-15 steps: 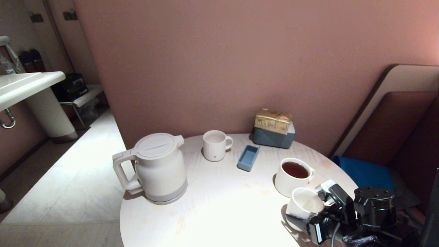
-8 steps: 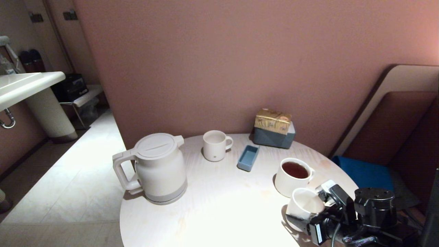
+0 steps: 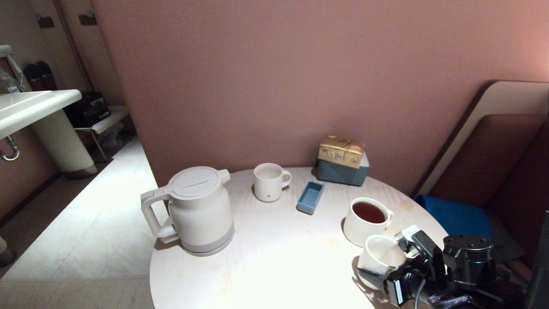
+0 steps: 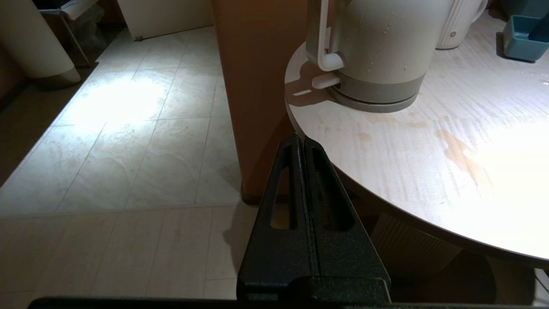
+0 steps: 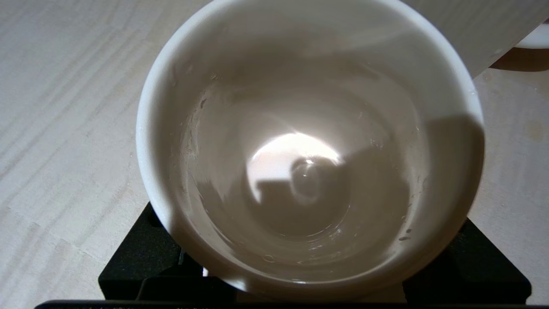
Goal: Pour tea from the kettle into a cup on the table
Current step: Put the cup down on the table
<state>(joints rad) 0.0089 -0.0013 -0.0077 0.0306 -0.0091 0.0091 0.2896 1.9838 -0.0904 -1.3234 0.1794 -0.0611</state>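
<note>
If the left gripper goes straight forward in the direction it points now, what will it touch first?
Probably the rim of the table: the shut left gripper points at the edge just ahead, with the kettle standing further on. Depth is unclear, so it might pass just below the tabletop.

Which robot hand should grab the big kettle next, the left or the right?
Probably the left. The left hand is shut and empty at the table edge, on the side where the kettle shows its handle. The right hand is busy around the cup, far across the table.
</note>
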